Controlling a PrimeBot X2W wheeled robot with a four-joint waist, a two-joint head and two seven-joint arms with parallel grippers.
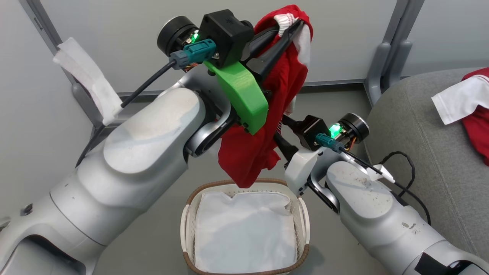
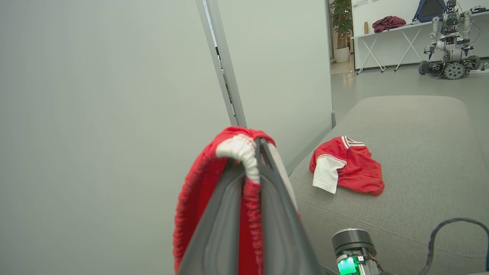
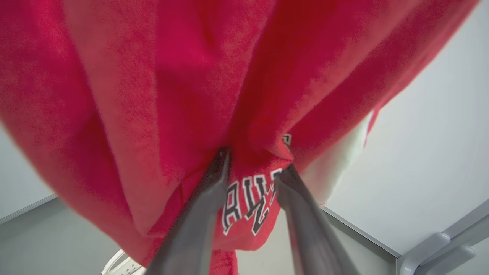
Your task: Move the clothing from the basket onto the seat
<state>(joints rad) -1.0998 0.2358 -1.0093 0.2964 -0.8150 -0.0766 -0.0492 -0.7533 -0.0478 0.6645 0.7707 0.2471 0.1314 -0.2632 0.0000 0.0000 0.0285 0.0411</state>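
head view: left gripper (image 1: 295,26) clamps the 2nd garment (image 1: 248,160) above the basket (image 1: 185,229); right gripper (image 3: 256,160) straddles a lower fold, grip unclear; next, swing it onto the seat (image 1: 420,152)

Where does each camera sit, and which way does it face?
Head view: on the head, facing down at the basket; left arm and right arm show.
Left wrist view: on that wrist, facing along the left gripper, shut on the hanging garment, towards the seat.
Right wrist view: on that wrist, facing along the right gripper, open around that garment.
Shared: the garment.
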